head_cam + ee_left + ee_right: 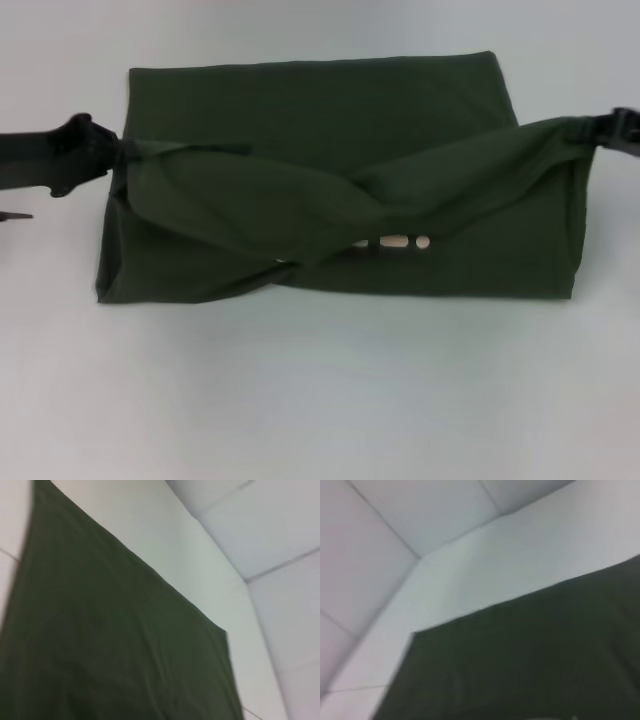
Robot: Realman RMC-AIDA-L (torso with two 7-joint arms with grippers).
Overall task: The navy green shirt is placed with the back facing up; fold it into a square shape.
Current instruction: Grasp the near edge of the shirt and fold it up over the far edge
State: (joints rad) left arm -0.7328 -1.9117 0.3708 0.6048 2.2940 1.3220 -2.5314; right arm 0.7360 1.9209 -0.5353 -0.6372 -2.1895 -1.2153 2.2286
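- navy green shirt [340,130] lies on the white counter [320,400], centre of head view, already folded into a wide rectangular block
- left hand [112,158] at the shirt's left edge, black, clamped on a bunched bit of the cloth there
- right hand [612,130] at the far right edge of head view, mostly out of frame; shirt cloth is pulled up to it, and its fingers are nearly shut on the cloth
- two raised bands of cloth run from each hand toward the middle and cross/twist over the front half of the shirt
- pale cream lettering [400,242] peeks out just below the crossing, near the front edge
- back half of the shirt flat, plain navy green, back edge straight
- left wrist view: only shirt fabric [100,645] and white counter surface [170,540], no fingers seen
- right wrist view: shirt corner [530,665] against white counter [510,565], no fingers seen
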